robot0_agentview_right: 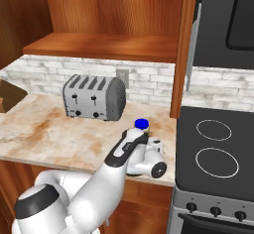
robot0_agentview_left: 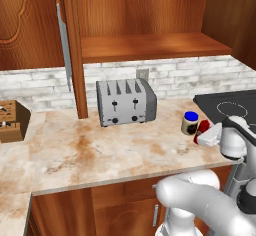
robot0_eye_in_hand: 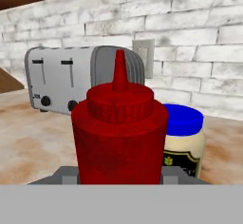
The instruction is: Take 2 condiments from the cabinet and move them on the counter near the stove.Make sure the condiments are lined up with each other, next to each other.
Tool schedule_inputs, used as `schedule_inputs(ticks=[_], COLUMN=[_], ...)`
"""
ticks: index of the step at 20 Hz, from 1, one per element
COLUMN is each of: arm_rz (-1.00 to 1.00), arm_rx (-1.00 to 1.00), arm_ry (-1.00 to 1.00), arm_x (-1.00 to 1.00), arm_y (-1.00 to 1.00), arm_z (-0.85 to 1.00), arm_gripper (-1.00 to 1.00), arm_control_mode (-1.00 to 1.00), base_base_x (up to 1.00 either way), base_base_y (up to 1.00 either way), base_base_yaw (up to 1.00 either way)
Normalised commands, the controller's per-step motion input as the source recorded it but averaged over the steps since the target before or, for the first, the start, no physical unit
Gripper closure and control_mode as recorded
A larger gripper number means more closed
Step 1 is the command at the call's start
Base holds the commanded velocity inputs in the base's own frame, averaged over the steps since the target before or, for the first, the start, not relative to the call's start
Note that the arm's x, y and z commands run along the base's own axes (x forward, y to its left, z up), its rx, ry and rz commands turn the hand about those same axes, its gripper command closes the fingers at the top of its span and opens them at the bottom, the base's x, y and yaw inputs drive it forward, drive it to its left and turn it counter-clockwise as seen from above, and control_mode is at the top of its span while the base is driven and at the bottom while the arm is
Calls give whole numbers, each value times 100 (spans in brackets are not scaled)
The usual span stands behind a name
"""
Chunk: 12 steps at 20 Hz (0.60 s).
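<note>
The slim red squeeze bottle with its pointed cap stands upright on the mottled counter, between the fingers of my gripper, which is shut on its body. Just behind and beside it is the cream jar with a blue lid and dark label; the two almost touch. From the left base view the jar and the red bottle stand close to the black stove, with my gripper at the bottle. My arm hides the bottle in the right base view, where the jar's blue lid shows.
A silver four-slot toaster stands at the brick backsplash, left of the condiments. The brown cabinet's shelf above is bare, and its door hangs open. A wooden knife block sits far left. The stove adjoins the counter's right end.
</note>
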Motion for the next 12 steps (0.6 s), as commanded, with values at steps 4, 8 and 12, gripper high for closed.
schedule_inputs(ticks=[4,8,12], arm_rz=[0,1,1], arm_rx=[0,0,0], arm_ry=[0,0,0], arm_x=[35,26,16], arm_y=[-18,-19,-19], arm_z=[-19,-21,-24], arm_gripper=[100,100,100], arm_control_mode=[-100,-100,-100], base_base_x=[0,0,0], base_base_y=[0,0,0], base_base_yaw=[0,0,0])
